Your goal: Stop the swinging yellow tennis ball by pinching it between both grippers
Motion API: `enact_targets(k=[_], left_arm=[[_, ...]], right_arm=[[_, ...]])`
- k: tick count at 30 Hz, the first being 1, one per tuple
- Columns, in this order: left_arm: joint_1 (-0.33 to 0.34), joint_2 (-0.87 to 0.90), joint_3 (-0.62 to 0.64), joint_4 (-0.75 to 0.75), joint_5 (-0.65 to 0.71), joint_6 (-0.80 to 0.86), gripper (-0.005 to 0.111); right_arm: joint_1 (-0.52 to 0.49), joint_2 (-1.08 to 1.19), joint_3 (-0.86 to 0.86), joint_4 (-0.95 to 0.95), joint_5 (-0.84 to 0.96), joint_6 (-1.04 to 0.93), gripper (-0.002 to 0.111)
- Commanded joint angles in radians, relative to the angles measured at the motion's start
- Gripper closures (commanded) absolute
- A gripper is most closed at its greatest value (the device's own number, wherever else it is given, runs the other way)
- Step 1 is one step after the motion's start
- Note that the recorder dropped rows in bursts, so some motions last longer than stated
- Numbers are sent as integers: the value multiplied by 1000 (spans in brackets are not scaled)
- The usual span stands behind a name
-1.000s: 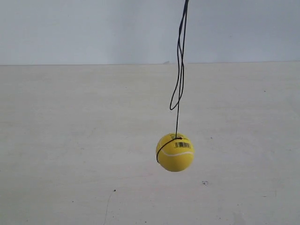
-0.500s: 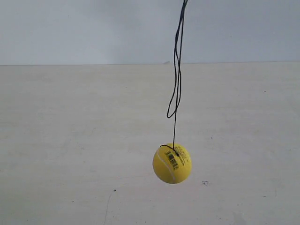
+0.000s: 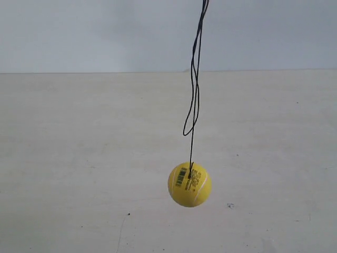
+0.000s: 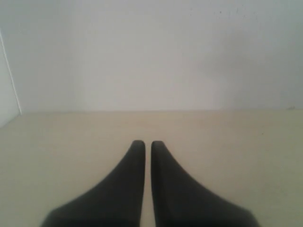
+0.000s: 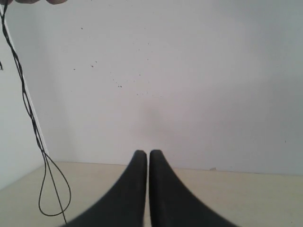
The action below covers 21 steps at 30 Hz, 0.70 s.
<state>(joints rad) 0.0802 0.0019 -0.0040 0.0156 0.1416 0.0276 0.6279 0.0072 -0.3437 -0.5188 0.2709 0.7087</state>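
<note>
The left gripper (image 4: 144,143), jaws together, is seeing no ball. The yellow tennis ball (image 3: 189,184) is hanging by its string (image 3: 195,79) over the table (image 3: 79,158), touching neither gripper. The right gripper (image 5: 143,152), jaws together, is seeing the string, so it is probably nearer.

Closed pincer (image 5: 143,154) — black string (image 5: 23,90) alongside

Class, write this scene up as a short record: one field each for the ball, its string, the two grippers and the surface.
Ball: yellow tennis ball, hanging free, barcode print showing
String: thin black string, slack loop above the ball
Left gripper: jaws nearly together, holding nothing
Right gripper: jaws nearly together, holding nothing, string off to one side
Surface: pale table, white wall behind
</note>
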Motion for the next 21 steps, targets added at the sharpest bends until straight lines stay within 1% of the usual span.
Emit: enact_targets(k=[1,21], left_arm=[[4,-2,4,8,148,32,102],[4,-2,4,8,150,38,102]], right_arm=[[1,-7,4,-3,-5,-9,108],[1,-7,4,-3,-5,-9,108]])
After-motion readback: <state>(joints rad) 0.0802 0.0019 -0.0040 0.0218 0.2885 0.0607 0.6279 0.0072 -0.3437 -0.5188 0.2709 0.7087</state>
